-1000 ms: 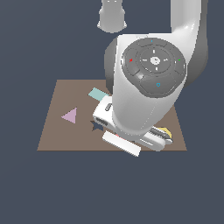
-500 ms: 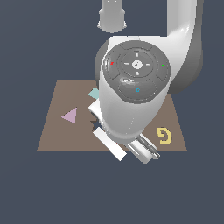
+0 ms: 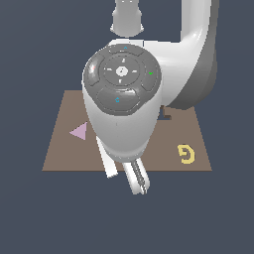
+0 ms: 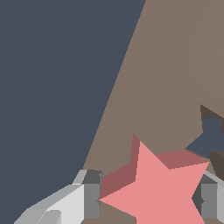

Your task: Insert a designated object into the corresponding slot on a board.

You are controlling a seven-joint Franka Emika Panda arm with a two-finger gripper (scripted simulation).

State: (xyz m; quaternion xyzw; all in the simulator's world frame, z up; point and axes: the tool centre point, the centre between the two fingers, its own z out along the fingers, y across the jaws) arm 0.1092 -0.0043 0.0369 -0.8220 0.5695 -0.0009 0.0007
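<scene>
1. In the wrist view, the red star (image 4: 159, 190) is seen between the two fingers (image 4: 89, 197) of the pincer (image 4: 148, 199), which are closed against its sides.
2. The star is held above the brown board (image 4: 170, 78), clear of its surface.
3. A dark blue star-shaped slot (image 4: 212, 138) is seen in the board just beside the held star, near one finger; only a part of it is visible.
4. In the exterior view, the star is hidden by the arm (image 3: 124, 104).
5. A lilac triangle (image 3: 79, 132) and a yellow G-shaped piece (image 3: 186, 154) are seen on the board (image 3: 168, 149), on opposite sides of the arm.
</scene>
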